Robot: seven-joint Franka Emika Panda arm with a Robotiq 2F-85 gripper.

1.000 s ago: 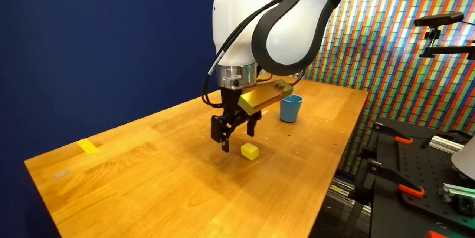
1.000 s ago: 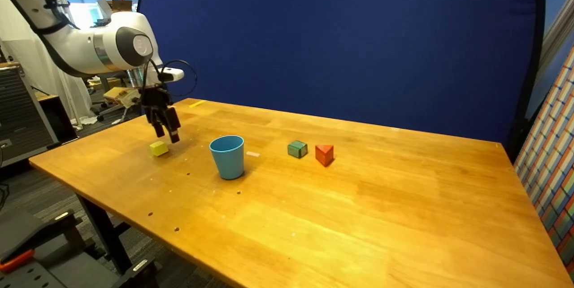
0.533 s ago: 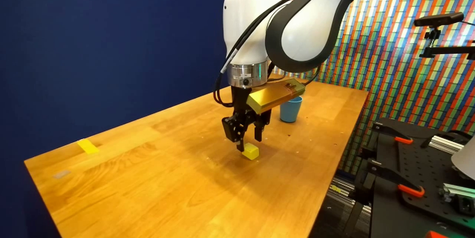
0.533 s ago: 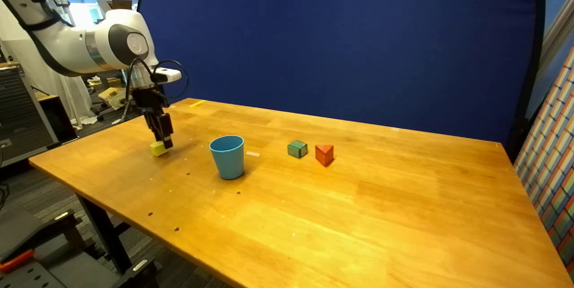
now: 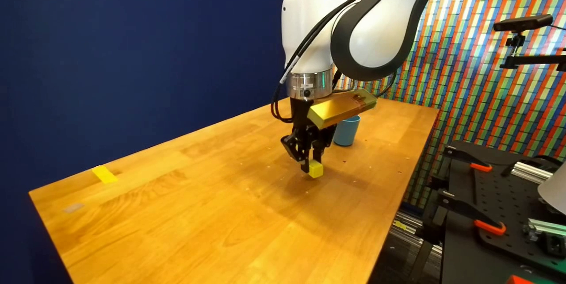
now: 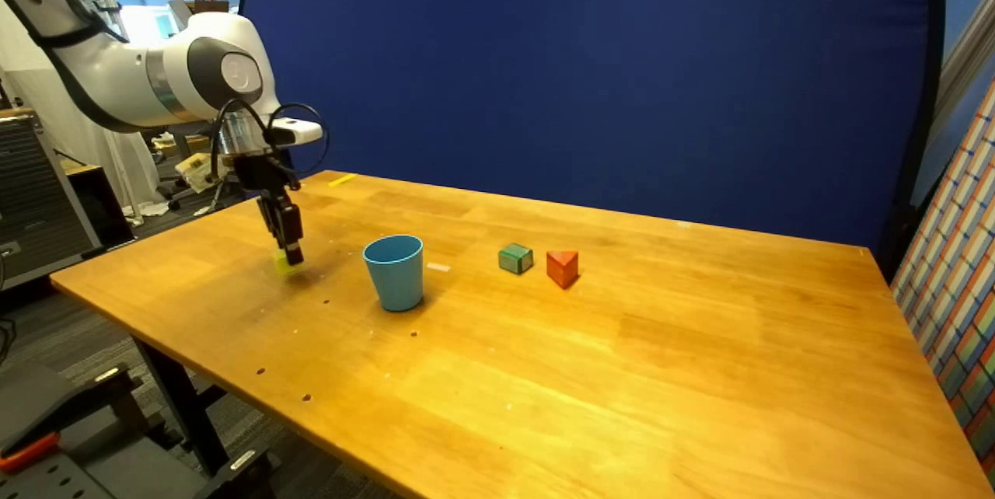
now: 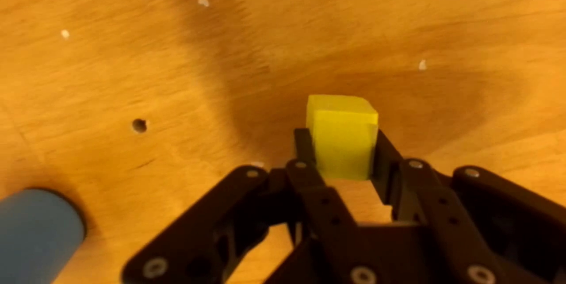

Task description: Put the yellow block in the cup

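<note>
In the wrist view the yellow block [image 7: 345, 142], a small bright cube, is pinched between both black fingers [image 7: 305, 144] of my gripper [image 7: 342, 151]. An exterior view has the gripper [image 5: 311, 164] pointing down around the block [image 5: 315, 169]. From the opposite angle, a finger [image 6: 293, 252] covers part of the block [image 6: 284, 264]. I cannot tell whether the block still touches the table. The light-blue cup [image 6: 396, 277] stands upright, apart from the gripper. Its side shows at the lower left of the wrist view as a blue cylinder [image 7: 35, 235].
Beyond the cup lie a green block [image 6: 515, 259] and a red wedge [image 6: 563, 269] on the wooden table [image 6: 661, 375]. A blue screen [image 5: 132, 54] rises along one long side. A black cart [image 5: 477, 195] with clamps stands beside the opposite edge.
The open gripper moved sideways to the yellow block and its fingers shut on it. Block and gripper have shifted a little toward the cup. The cup, green block and red wedge have not moved.
</note>
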